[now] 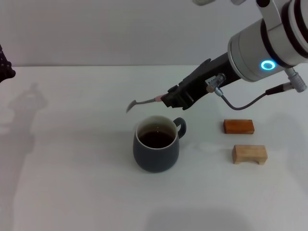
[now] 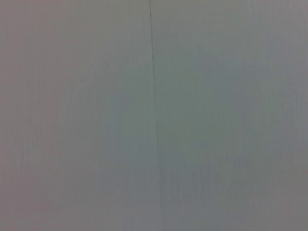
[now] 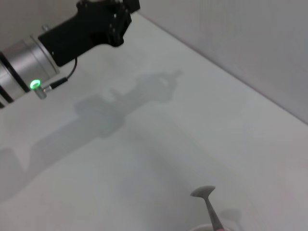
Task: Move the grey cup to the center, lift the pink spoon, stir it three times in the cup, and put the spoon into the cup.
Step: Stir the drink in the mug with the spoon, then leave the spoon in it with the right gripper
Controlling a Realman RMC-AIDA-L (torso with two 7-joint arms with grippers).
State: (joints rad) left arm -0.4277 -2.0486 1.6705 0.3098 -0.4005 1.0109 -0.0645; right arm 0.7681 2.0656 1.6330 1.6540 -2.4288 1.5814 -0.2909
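Observation:
The grey cup (image 1: 156,147) stands upright near the middle of the white table (image 1: 72,159), with dark liquid inside and its handle pointing to the back right. My right gripper (image 1: 167,100) is shut on the pink spoon (image 1: 143,102) at the end of its handle. It holds the spoon nearly level, just above and behind the cup's rim, with the silver bowl pointing left. The right wrist view shows the spoon (image 3: 210,204) over the table. My left gripper (image 1: 5,65) is parked at the far left edge; it also shows in the right wrist view (image 3: 113,17).
An orange-brown block (image 1: 238,126) and a light wooden block (image 1: 249,154) lie on the table to the right of the cup. A wall (image 1: 120,29) stands behind the table. The left wrist view shows only a plain grey surface.

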